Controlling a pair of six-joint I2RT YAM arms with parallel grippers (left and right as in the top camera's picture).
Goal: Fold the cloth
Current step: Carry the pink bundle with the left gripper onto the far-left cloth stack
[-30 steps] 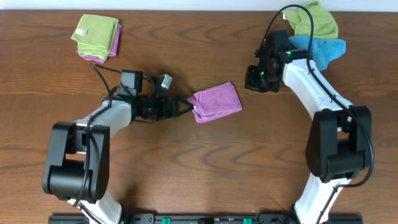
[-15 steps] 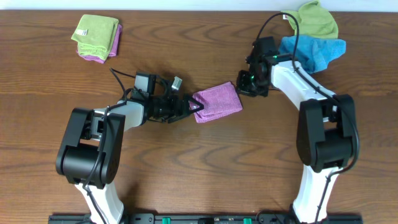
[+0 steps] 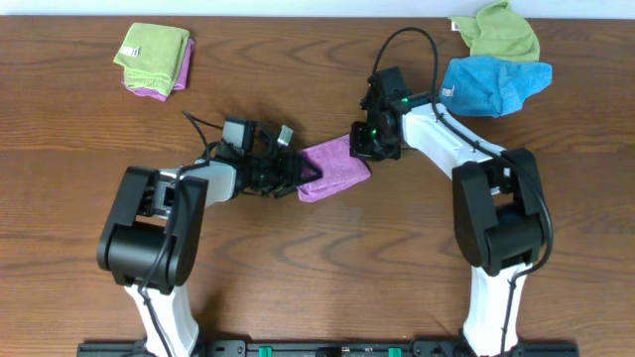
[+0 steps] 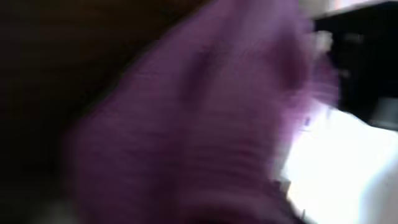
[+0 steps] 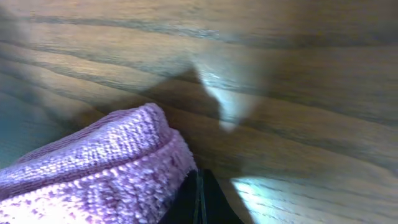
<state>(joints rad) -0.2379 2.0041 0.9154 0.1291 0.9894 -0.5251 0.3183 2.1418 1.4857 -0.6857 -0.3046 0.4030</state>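
Observation:
The cloth (image 3: 334, 169) is a folded lilac rectangle lying at the middle of the table. My left gripper (image 3: 299, 178) is at its left edge, with the fingers closed in over that edge. In the left wrist view the blurred cloth (image 4: 199, 124) fills the frame and hides the fingers. My right gripper (image 3: 361, 150) is at the cloth's upper right corner. In the right wrist view the right gripper (image 5: 199, 200) is shut, its black tips pressed together on the wood, touching the cloth's (image 5: 106, 168) thick folded edge and holding nothing.
A light green cloth on a purple one (image 3: 153, 56) lies folded at the back left. A bright blue cloth (image 3: 493, 86) and a light green cloth (image 3: 506, 32) lie bunched at the back right. Both arms reach in from the front edge.
My left gripper moved right onto the cloth's left edge and its jaws closed in. My right gripper came down-left to the cloth's upper right corner. The cloth shifted slightly left.

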